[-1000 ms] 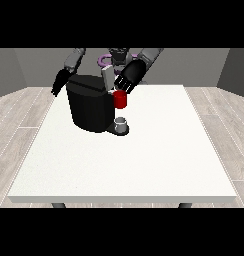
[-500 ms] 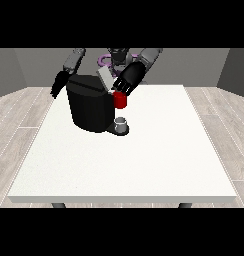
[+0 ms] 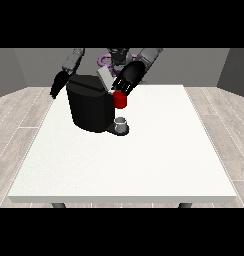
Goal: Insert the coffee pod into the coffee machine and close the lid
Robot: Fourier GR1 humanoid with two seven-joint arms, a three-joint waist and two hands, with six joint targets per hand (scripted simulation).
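Coffee machine: hand at view's right over lid; finger state unclear.

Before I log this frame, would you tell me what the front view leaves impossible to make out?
- Hand at the view's right: what lies under it on top of the coffee machine is hidden by the hand.
- Hand at the view's left: partly hidden behind the machine; too small to read.
- Grey thing at the machine's base: too small to identify.
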